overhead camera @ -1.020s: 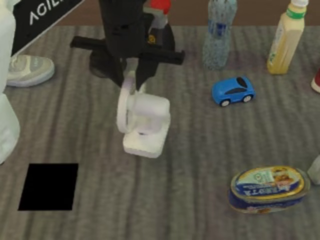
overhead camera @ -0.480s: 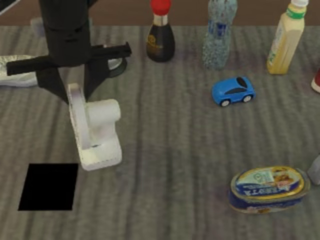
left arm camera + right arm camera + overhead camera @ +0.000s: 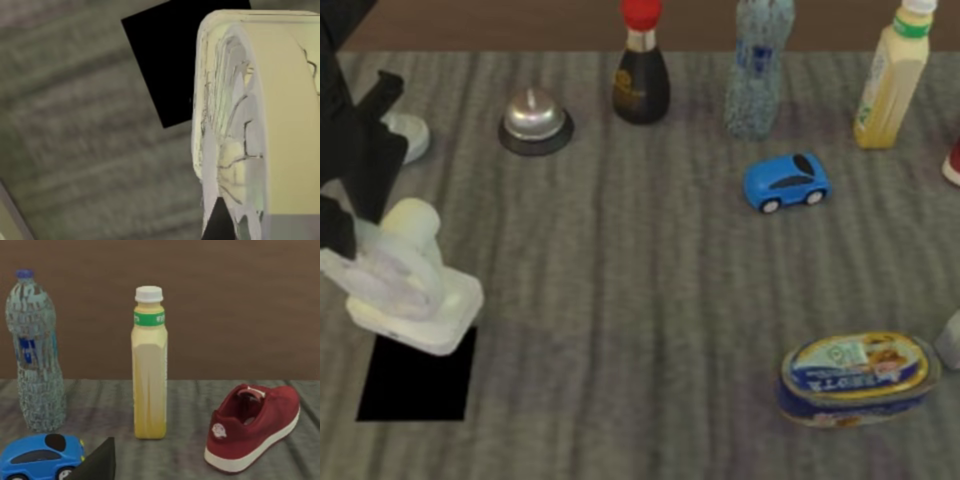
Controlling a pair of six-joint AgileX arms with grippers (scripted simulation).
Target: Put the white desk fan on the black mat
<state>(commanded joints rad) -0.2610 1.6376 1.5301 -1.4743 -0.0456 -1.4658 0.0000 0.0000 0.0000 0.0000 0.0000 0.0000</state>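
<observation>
1. Since a second ago, I've carried the white desk fan (image 3: 405, 285) from mid-tabletop out toward nine o'clock.
2. My left tool (image 3: 345, 215) is clamped on its grille; the fan hangs just over the black mat (image 3: 415, 385), at the mat's twelve o'clock edge.
3. I'd shift it toward six o'clock, level the base, then lower.
4. My right tool isn't visible.

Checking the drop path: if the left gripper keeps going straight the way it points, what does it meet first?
The left gripper points down, shut on the white desk fan. The fan's base would probably land first, on the far edge of the black mat, partly over bare table. Height is unclear.
</observation>
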